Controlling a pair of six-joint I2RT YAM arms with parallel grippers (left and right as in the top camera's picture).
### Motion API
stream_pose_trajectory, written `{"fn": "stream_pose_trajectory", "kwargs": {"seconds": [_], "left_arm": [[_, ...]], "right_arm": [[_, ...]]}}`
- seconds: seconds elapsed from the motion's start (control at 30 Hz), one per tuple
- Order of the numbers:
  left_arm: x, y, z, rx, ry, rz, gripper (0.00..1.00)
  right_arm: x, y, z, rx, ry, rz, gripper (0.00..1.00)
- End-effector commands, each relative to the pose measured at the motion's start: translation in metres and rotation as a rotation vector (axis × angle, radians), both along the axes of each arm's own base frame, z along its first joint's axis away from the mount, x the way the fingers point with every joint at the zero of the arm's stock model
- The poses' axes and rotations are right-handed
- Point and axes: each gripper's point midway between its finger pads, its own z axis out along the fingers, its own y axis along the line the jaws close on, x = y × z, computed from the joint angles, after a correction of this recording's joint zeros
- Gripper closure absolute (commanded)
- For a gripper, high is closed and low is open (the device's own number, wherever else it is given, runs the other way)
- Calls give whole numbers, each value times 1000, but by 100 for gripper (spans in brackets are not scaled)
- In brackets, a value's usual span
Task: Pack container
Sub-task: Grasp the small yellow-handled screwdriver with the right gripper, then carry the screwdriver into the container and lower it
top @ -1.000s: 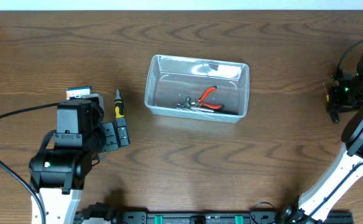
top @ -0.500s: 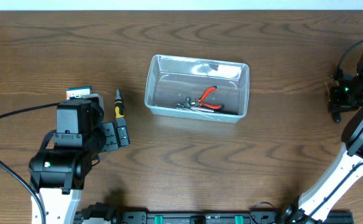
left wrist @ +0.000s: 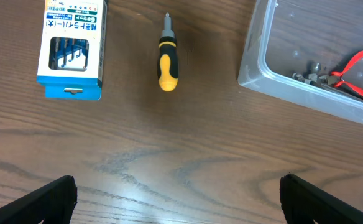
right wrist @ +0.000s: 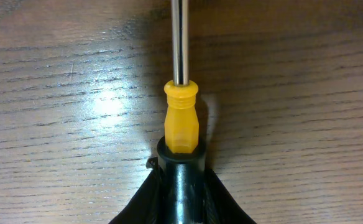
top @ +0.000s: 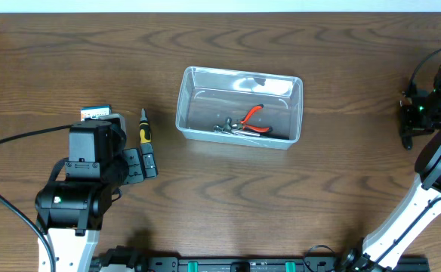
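Jaws on the left gripper [left wrist: 176, 190] gape wide. The right gripper [right wrist: 180, 186] pinches a long screwdriver [right wrist: 181, 118], seen clearly only in its wrist view. From above, the container [top: 239, 73] sits mid-frame between both grippers, touching neither.

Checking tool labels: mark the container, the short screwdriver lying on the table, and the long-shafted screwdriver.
container [top: 205, 106]: overhead view, bare floor near its left wall.
short screwdriver [left wrist: 168, 70]: left wrist view, yellow part of its handle.
long-shafted screwdriver [right wrist: 181, 121]: right wrist view, yellow collar below the shaft.
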Motion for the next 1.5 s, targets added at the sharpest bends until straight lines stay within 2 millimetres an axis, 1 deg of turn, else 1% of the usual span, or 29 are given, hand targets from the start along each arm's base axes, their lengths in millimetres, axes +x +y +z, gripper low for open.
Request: {"fn": "stream_pose_trajectory", "kwargs": {"seconds": [0.0, 0.13, 0.2, 0.27, 0.33, 0.37, 0.4, 0.43, 0.5, 0.53, 0.57, 0.6, 0.63, 0.7, 0.77, 0.8, 0.87, 0.97, 1.03, 1.1, 1.17, 1.23, 1.37, 1.47], "left_arm": [[2, 2, 7, 6, -19, 9, 2], [2, 2, 7, 6, -19, 9, 2], [2, 2, 7, 6, -19, 9, 2], [2, 2, 7, 6, -19, 9, 2], [2, 2, 7, 6, -18, 9, 2], [2, 2, 7, 6, -18, 9, 2], [2, 1, 7, 5, -19, 9, 2], [2, 2, 7, 6, -18, 9, 2], [2, 2, 7, 6, -19, 9, 2], [2, 2, 7, 6, -19, 9, 2], [2, 2, 7, 6, -19, 9, 2], [2, 2, 7, 6, -18, 9, 2], [2, 2, 7, 6, -19, 9, 2], [2, 1, 7, 5, -18, 9, 2], [2, 2, 7, 6, -19, 9, 2], [2, 1, 7, 5, -18, 9, 2], [2, 2, 7, 6, -19, 9, 2], [2, 1, 7, 5, -18, 9, 2], [2, 1, 7, 5, -18, 9, 2], [2, 1, 7, 5, -18, 9, 2], [2, 1, 7, 5, -18, 9, 2], [2, 1, 7, 5, -18, 9, 2], [2, 1, 7, 5, -18, 9, 2], [2, 1, 7, 5, -18, 9, 2]], "right_arm": [[-1, 20, -12, 71, 10, 2, 99], [11, 31, -4, 110, -32, 11, 99], [18, 37, 6, 102, -51, 10, 99], [29, 45, 21, 90, -78, 39, 99], [44, 57, 43, 77, -125, 80, 99], [53, 66, 56, 76, -155, 103, 99], [64, 78, 75, 74, -198, 135, 99], [70, 86, 88, 69, -225, 160, 99], [84, 114, 124, 49, -296, 263, 99], [89, 128, 140, 41, -329, 309, 99], [95, 151, 160, 30, -374, 396, 99], [97, 167, 172, 24, -400, 456, 99], [99, 186, 184, 19, -430, 528, 99], [99, 231, 202, 16, -480, 694, 99], [94, 273, 207, 23, -495, 862, 99], [90, 295, 207, 31, -494, 942, 99], [81, 330, 200, 51, -477, 1067, 99], [67, 374, 180, 92, -429, 1216, 99], [56, 398, 164, 143, -394, 1288, 99], [45, 419, 145, 193, -341, 1356, 99], [37, 431, 124, 219, -285, 1398, 99], [34, 437, 104, 234, -236, 1409, 99], [28, 440, 63, 265, -133, 1402, 99], [23, 437, 38, 280, -65, 1390, 99]]}}
